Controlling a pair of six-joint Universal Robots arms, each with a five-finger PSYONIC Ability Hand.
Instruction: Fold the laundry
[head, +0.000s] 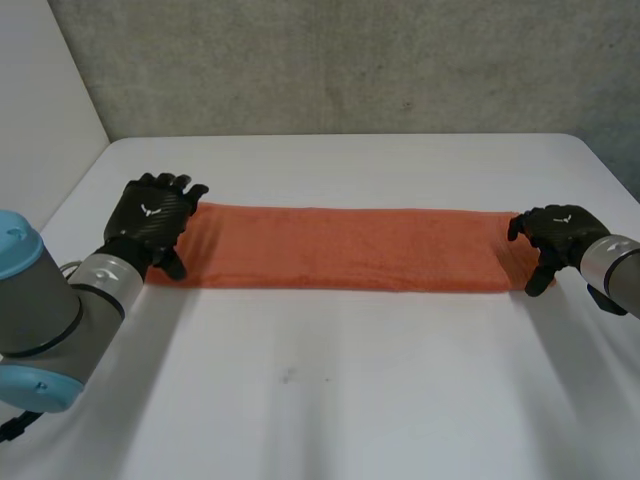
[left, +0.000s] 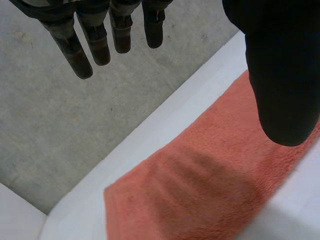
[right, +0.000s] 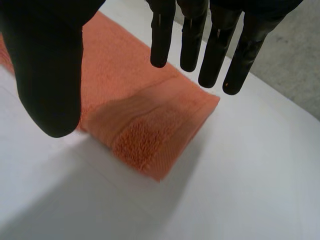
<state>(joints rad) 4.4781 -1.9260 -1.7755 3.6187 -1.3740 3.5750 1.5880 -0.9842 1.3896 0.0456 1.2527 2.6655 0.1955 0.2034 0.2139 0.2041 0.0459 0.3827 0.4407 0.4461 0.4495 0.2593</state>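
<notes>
White worktop (head: 330, 400), orange towel (head: 350, 248) lying as long strip. Wide, empty: left hand (head: 150, 220), right hand (head: 560, 235), over opposite ends. Next, likely: pinch one end, fold across.

Orange towel (head: 345, 247): folded into a long narrow strip, lying flat, running left to right across the table's middle.

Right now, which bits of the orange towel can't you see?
- Head view: the towel's left end lies under the left hand, and its right end is covered by the right hand.
- Left wrist view: the left hand's thumb covers a stretch of towel, and the picture's edge cuts off the rest.
- Right wrist view: the right hand's thumb hides part of the towel.
- How many layers it has: can't tell.
</notes>
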